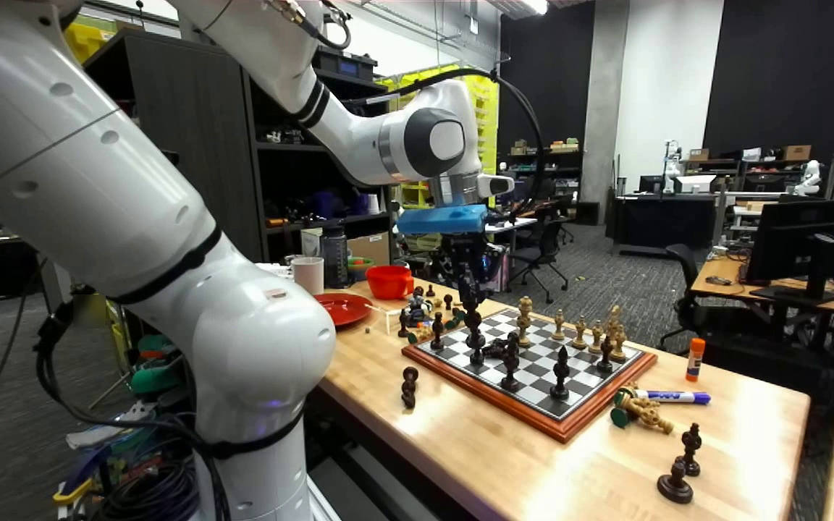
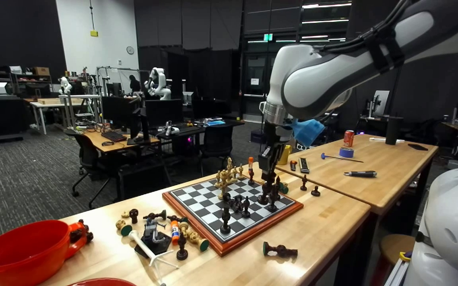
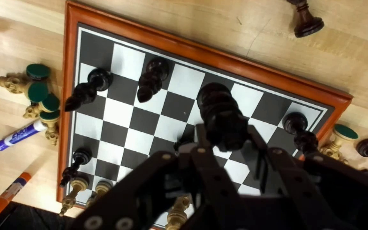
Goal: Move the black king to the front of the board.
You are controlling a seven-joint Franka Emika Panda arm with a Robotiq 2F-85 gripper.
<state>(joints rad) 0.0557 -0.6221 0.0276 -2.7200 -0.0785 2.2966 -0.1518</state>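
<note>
The board has black and white squares and a reddish-brown wooden rim, seen in both exterior views [image 1: 486, 398] [image 2: 261, 229] and the wrist view [image 3: 203, 54]. My gripper [image 1: 469, 293] [image 2: 268, 172] is over the board. In the wrist view its fingertips [image 3: 227, 131] close on both sides of a dark piece, the black king [image 3: 214, 92]. The king hangs nearly upright, apparently above the squares, in both exterior views [image 1: 474, 329] [image 2: 263, 195]. Its top is dark and partly hidden between the fingers.
Dark pieces stand close by on the board [image 1: 510, 365] [image 2: 246, 208] [image 3: 157, 72]. A dark piece lies on the squares [image 2: 235, 202]. Light pieces [image 1: 580, 334] stand along the far side. A fallen dark piece [image 2: 280, 250], marker [image 3: 21, 135], glue stick [image 3: 10, 193] and red bowl [image 1: 390, 282] lie around it.
</note>
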